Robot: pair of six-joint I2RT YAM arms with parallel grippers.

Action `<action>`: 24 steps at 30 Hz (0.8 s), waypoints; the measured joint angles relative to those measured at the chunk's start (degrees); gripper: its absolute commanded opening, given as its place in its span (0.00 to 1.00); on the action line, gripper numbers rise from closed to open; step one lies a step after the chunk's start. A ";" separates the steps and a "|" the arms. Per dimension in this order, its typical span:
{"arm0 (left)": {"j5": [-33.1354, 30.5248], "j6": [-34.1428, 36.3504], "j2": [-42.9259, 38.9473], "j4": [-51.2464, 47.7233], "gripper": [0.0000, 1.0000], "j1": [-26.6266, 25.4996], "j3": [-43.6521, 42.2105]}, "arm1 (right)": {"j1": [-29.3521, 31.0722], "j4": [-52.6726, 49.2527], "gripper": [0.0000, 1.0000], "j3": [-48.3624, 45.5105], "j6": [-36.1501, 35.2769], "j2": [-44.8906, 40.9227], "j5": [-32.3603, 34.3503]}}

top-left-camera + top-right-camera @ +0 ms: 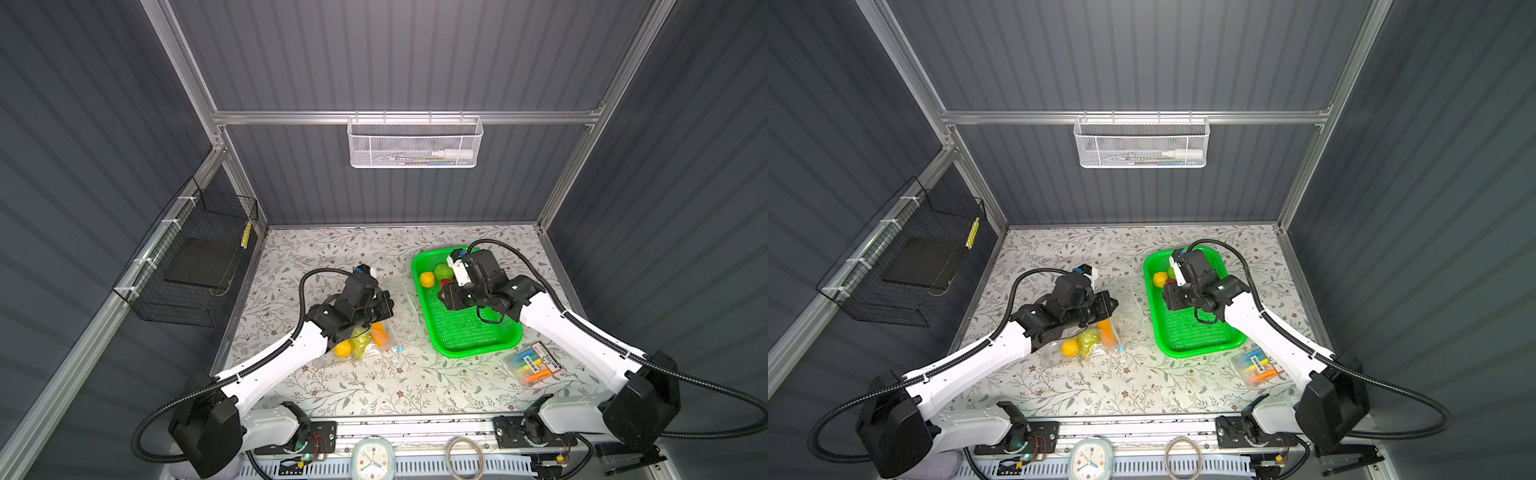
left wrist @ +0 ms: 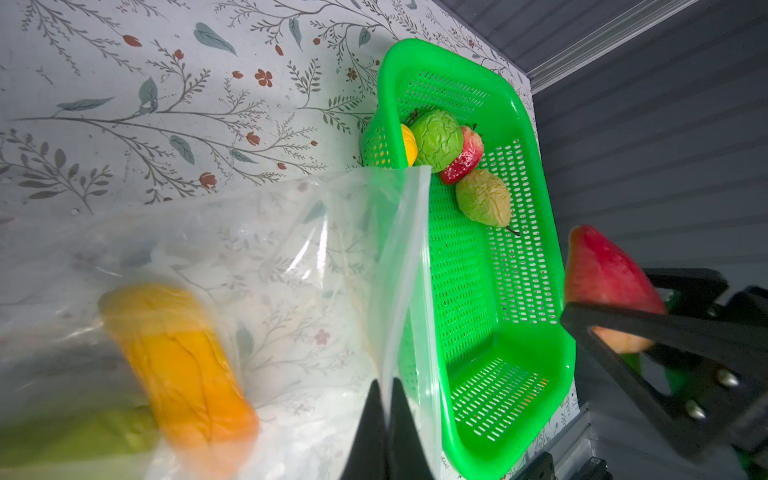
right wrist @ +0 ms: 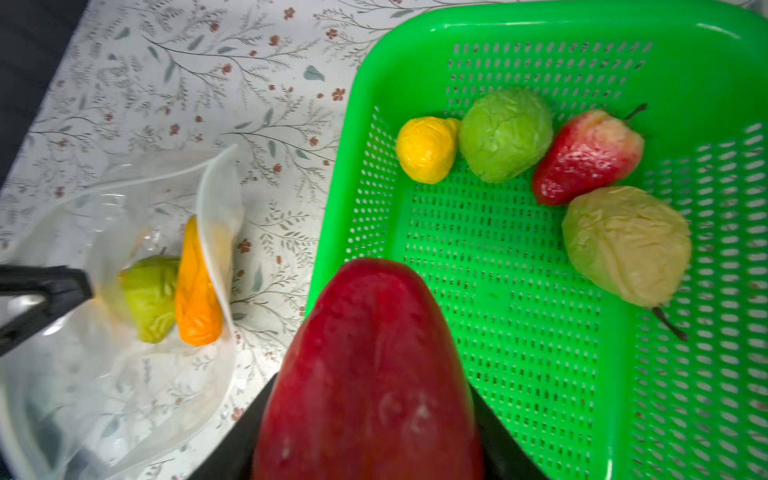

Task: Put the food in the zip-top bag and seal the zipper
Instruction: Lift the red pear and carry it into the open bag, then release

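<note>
The clear zip-top bag [image 1: 374,332] lies left of the basket, its mouth towards it. My left gripper [image 2: 386,386] is shut on the bag's upper mouth edge beside the zipper strip [image 2: 405,270], holding it up. The blue slider tab [image 1: 400,350] rests on the table. Inside the bag lie an orange carrot [image 3: 197,286], a green gourd [image 3: 149,295] and a yellow lemon [image 1: 343,349]. My right gripper [image 3: 374,415] is shut on a red and yellow fruit, above the basket's left side. In the basket lie a lemon [image 3: 426,149], lime [image 3: 505,135], strawberry [image 3: 586,156] and tan ball [image 3: 627,245].
The green perforated basket [image 1: 469,345] sits right of centre. A packet of coloured markers [image 1: 534,365] lies at the front right under my right arm. A black wire basket [image 1: 187,266] hangs on the left wall and a white mesh one [image 1: 415,143] on the back rail.
</note>
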 measured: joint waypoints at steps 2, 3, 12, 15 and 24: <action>0.00 0.00 0.02 0.00 0.00 0.00 0.00 | 1.46 0.66 0.49 0.00 1.14 -0.17 -1.90; 0.02 0.00 0.02 0.02 0.00 0.00 0.00 | 2.51 1.14 0.48 0.00 1.86 -0.15 -3.04; 0.24 -0.02 0.00 0.02 0.00 0.00 0.00 | 8.85 8.15 0.47 0.09 7.02 3.89 -9.70; 0.26 -0.02 -0.07 0.00 0.00 0.00 0.00 | 10.03 9.57 0.47 0.31 8.11 7.37 -10.40; 0.24 -0.24 -1.88 0.00 0.00 0.00 -0.02 | 11.47 13.60 0.47 0.42 10.29 13.44 -11.43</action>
